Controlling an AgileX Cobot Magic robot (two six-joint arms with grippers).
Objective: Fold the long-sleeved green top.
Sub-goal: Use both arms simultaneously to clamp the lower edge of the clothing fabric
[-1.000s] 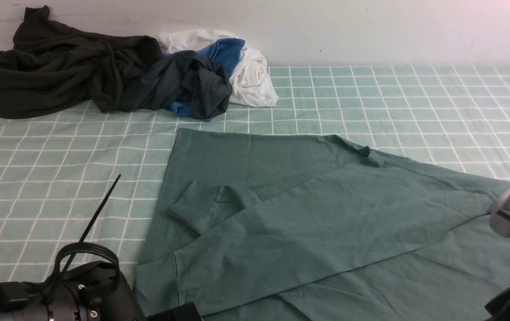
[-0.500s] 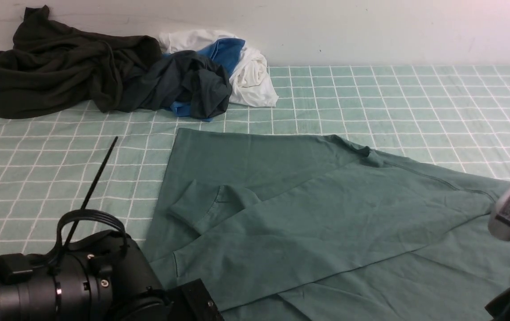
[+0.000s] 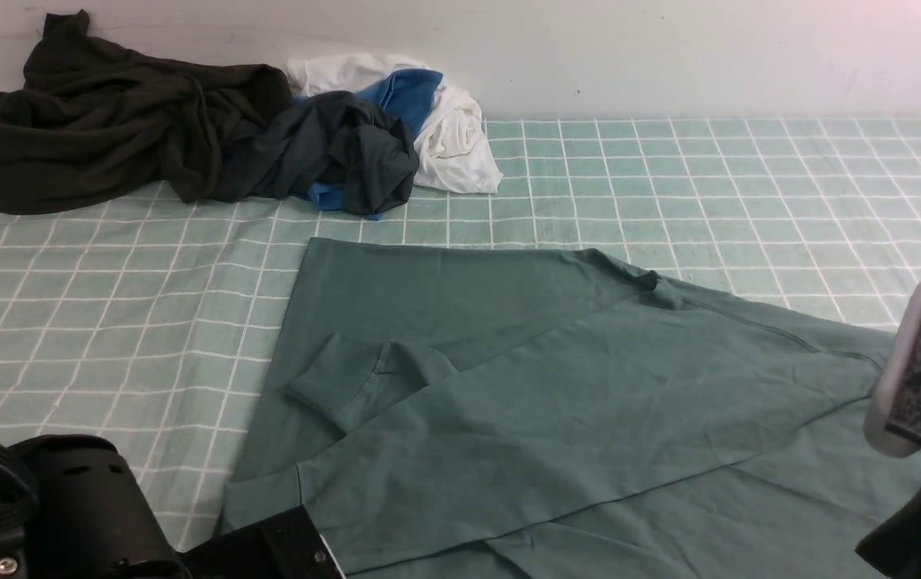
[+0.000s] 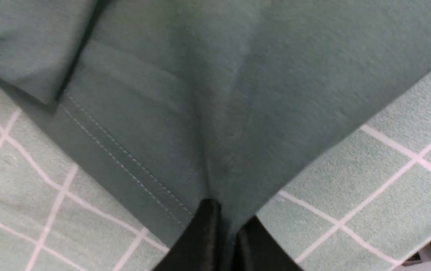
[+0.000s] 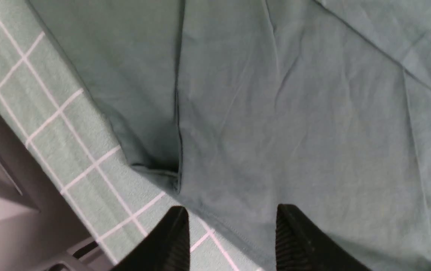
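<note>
Now L tool [image 4: 226, 230] pinching green top [image 3: 557, 386] hem (corner); R tool [image 5: 232, 229] half open over it.

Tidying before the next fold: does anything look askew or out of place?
On the green top, a sleeve end lies slantwise on the body, puckered by its cuff. Crumpled garments are heaped at the far left.

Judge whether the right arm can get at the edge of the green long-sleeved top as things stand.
Probably yes. The right gripper hangs high over the edge of the green long-sleeved top, jaws apart, and nothing lies between them and the fabric.
</note>
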